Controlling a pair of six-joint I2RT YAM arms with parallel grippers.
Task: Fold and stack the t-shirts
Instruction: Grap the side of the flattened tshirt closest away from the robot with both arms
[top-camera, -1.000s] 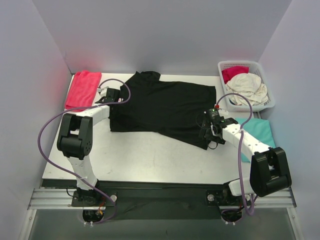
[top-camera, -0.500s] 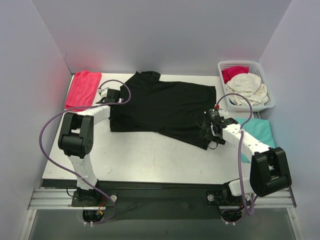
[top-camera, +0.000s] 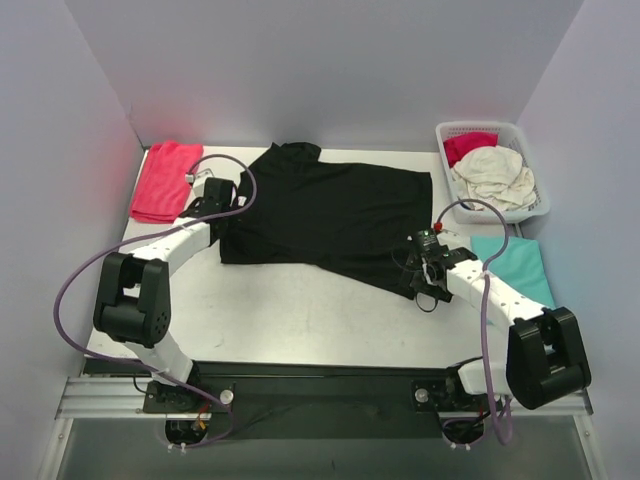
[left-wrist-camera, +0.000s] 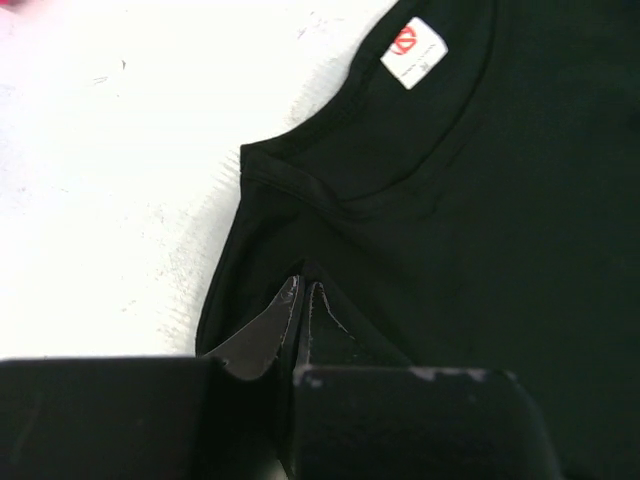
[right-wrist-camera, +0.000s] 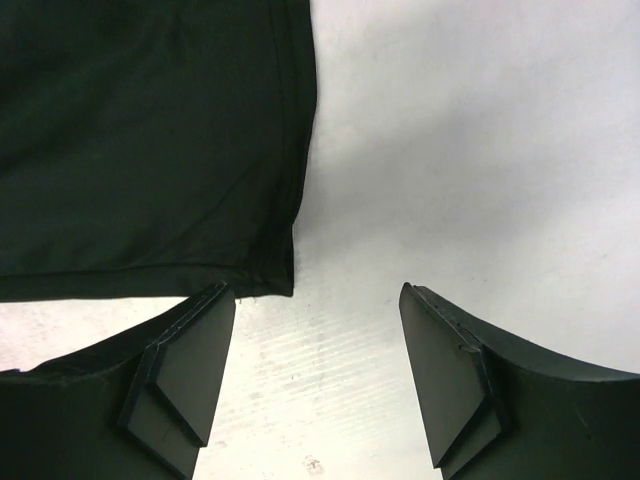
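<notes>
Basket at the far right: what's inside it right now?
A crumpled cream shirt fills most of the basket, with a red shirt bunched at its far end. Anything beneath them is covered.

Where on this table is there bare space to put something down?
The widest bare patch is the near strip of table, between the left arm and the right arm, in front of the black t-shirt. The right side is crowded: white basket, teal t-shirt. The red t-shirt fills the far-left corner.
</notes>
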